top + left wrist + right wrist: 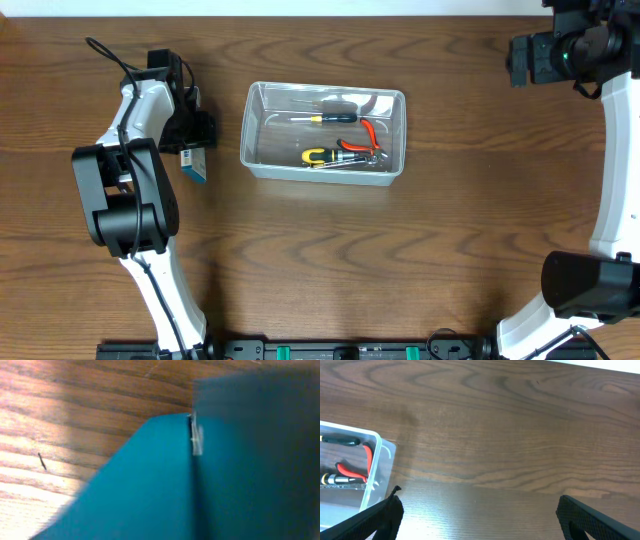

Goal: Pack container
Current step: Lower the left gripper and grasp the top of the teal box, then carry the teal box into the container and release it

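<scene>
Dark wood-grain table (pixel 400 260) carries the clear container (pixel 272 140) at its middle, red-handled pliers (pixel 368 130) inside. The left gripper (pixel 195 135) is down at a blue-and-white box (pixel 197 168); I cannot tell how its jaws stand. The right gripper (pixel 479 501) has its jaws wide apart.

Your surface (pixel 420 260): dark brown wood grain, fills frame. Beyond far edge, pale strip (pixel 300 5); you can't tell wall or floor. Left wrist view: soft glare patch (pixel 20 510) on grain. Along near edge, black rail (pixel 300 350).
</scene>
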`<state>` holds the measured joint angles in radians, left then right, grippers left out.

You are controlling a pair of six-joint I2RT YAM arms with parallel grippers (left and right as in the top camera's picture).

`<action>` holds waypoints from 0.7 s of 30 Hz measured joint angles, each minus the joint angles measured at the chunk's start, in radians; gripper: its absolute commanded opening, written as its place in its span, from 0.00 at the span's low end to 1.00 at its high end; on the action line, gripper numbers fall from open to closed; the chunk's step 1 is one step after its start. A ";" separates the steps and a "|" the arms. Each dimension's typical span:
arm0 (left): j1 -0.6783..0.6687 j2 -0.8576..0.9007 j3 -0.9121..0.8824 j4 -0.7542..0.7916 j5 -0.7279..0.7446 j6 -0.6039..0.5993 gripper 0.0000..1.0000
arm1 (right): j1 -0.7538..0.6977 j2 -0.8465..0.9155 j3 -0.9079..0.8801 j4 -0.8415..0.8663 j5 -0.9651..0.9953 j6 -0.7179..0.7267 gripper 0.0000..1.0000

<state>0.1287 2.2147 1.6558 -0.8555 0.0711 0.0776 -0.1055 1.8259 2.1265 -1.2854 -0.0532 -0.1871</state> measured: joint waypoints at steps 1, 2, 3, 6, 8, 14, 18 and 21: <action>0.000 -0.001 -0.001 0.000 0.001 0.001 0.55 | 0.000 0.000 0.000 0.000 0.000 0.000 0.99; 0.000 -0.002 -0.002 0.001 0.000 -0.001 0.52 | 0.000 0.000 0.000 0.000 0.000 0.000 0.99; 0.000 -0.003 -0.002 0.001 0.000 0.000 0.50 | 0.000 0.000 0.000 0.000 0.000 0.000 0.99; 0.000 -0.003 -0.003 0.000 0.000 0.002 0.46 | 0.000 0.000 0.000 0.000 0.000 0.000 0.99; 0.000 -0.005 -0.005 0.000 0.000 0.002 0.44 | 0.000 0.000 0.000 0.000 0.000 0.000 0.99; 0.000 -0.005 -0.006 -0.004 0.000 0.002 0.33 | 0.000 0.000 0.000 0.000 0.000 0.000 0.99; -0.001 -0.005 -0.007 -0.005 0.001 0.002 0.28 | 0.000 0.000 0.000 0.000 0.000 0.000 0.99; -0.001 -0.005 -0.008 -0.008 0.003 0.001 0.20 | 0.000 0.000 0.000 0.000 0.000 0.000 0.99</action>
<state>0.1280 2.2093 1.6478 -0.8639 0.0746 0.0788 -0.1055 1.8259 2.1265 -1.2854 -0.0532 -0.1871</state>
